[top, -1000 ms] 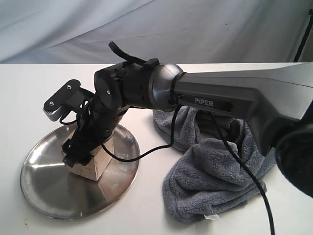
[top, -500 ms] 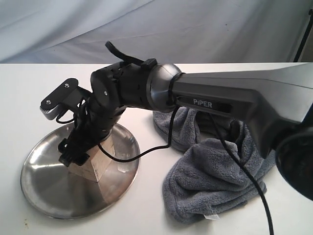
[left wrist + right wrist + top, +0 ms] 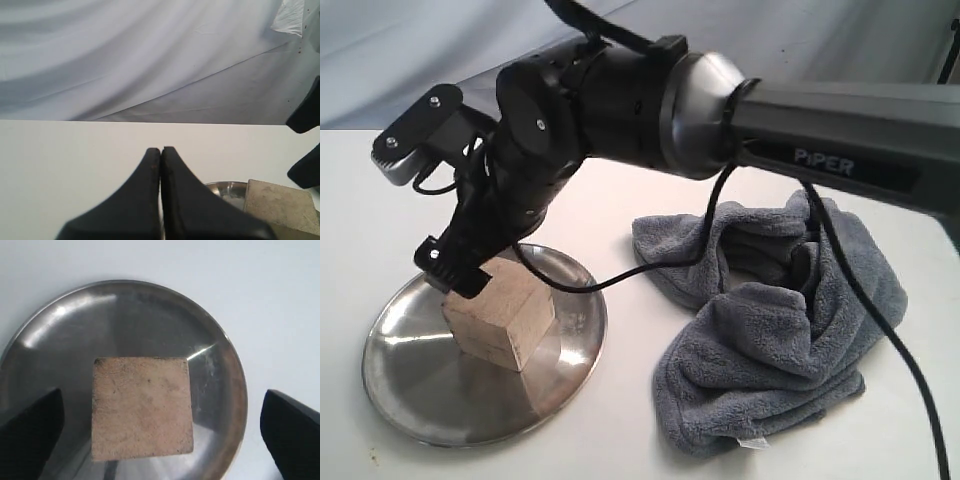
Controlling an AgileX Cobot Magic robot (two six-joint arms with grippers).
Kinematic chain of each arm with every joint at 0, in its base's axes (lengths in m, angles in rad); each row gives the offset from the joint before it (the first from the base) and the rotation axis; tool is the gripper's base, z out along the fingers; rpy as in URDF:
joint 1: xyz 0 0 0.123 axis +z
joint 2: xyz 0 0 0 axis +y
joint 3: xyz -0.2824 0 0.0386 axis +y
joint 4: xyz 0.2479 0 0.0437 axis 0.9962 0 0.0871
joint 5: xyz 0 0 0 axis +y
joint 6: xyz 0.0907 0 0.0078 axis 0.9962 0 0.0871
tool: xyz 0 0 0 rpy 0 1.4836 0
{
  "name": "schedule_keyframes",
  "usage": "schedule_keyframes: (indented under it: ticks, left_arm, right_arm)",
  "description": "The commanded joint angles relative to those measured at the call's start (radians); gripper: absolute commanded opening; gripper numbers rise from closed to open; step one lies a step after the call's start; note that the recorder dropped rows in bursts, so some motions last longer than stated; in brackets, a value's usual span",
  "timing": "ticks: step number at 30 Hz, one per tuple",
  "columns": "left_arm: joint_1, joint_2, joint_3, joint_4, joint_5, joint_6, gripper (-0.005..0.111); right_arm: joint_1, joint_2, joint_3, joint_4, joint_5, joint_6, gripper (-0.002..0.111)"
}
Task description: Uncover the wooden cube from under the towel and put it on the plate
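The wooden cube (image 3: pixel 500 320) stands on the steel plate (image 3: pixel 420 395) at the left of the table, one corner toward the camera. My right gripper (image 3: pixel 455 272) hovers just above the cube, reaching across from the right. It is open: in the right wrist view its black fingertips (image 3: pixel 31 432) sit wide apart on either side of the cube (image 3: pixel 142 407), touching nothing, over the plate (image 3: pixel 220 370). My left gripper (image 3: pixel 161 151) is shut and empty, well above the table, away from the plate (image 3: pixel 227 190) and cube (image 3: pixel 280 202). The grey towel (image 3: pixel 770 330) lies crumpled to the right.
The towel's white tag (image 3: pixel 752 441) points toward the table's front edge. A black cable (image 3: pixel 620 285) hangs from the right arm over the gap between plate and towel. A pale cloth backdrop (image 3: pixel 740 40) rises behind the white table (image 3: pixel 360 200).
The right gripper has let go of the cube and risen off it; the arm has lifted up and back. The cube stays on the plate.
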Motion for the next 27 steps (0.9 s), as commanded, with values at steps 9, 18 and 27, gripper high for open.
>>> schedule_keyframes:
  ticks: [9,18,27]
  left_arm:
    - [0.002,-0.002,0.004,0.001,-0.001,0.001,0.001]
    - [0.002,-0.002,0.004,0.001,-0.001,-0.003,0.001]
    - [0.002,-0.002,0.004,0.001,-0.001,-0.001,0.001]
  right_arm:
    - [-0.156,-0.369,0.417,-0.027,-0.276,0.157,0.030]
    - [-0.451,-0.614,0.722,-0.027,-0.487,0.224,0.000]
    - [-0.758,-0.791,0.912,-0.043,-0.628,0.270,0.000]
